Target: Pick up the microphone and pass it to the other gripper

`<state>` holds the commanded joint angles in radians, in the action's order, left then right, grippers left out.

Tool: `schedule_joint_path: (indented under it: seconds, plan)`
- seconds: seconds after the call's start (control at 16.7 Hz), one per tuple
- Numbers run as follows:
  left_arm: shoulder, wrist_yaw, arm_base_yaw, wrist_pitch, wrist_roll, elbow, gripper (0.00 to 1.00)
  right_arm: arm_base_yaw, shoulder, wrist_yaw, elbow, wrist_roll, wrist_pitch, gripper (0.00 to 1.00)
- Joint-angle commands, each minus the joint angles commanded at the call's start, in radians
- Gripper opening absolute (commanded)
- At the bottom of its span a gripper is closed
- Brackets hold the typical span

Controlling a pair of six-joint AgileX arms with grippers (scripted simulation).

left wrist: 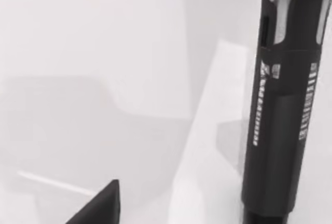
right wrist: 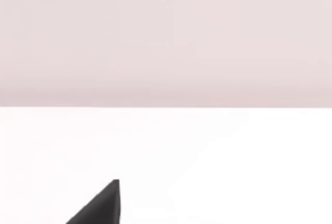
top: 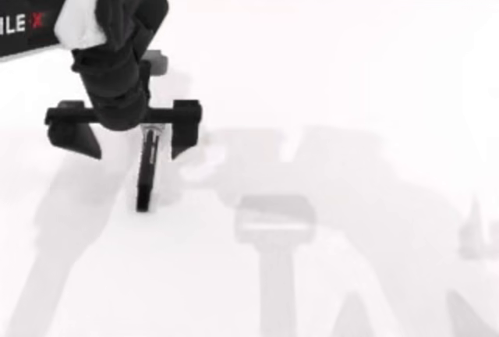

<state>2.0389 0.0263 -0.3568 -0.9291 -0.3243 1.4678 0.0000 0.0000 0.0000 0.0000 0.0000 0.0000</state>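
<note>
We find the microphone lying flat on the white table, left of centre, its black handle pointing toward the near edge. Our left gripper hovers directly over its head end, fingers spread wide to either side, gripping nothing. Our right gripper is outside the top view; we cannot tell its state.

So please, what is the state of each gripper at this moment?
Left gripper: open, fingers spread wide above the microphone, holding nothing.
Right gripper: not in the top view; only one fingertip shows in its wrist view, so it cannot be told.
</note>
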Motion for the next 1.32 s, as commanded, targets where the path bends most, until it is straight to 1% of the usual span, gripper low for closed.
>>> schedule_joint_path:
  seconds: [0.3, 0.6, 1.32]
  plan:
    - [0.1, -0.001, 0.003, 0.199, 0.004, -0.095, 1.0, 0.0, 0.0, 0.0, 0.0, 0.0, 0.0, 1.0]
    - [0.115, -0.001, 0.004, 0.225, 0.005, -0.109, 1.0, 0.0, 0.0, 0.0, 0.0, 0.0, 0.0, 1.0]
    - [0.115, -0.001, 0.004, 0.225, 0.005, -0.109, 0.1, 0.0, 0.0, 0.0, 0.0, 0.0, 0.0, 1.0]
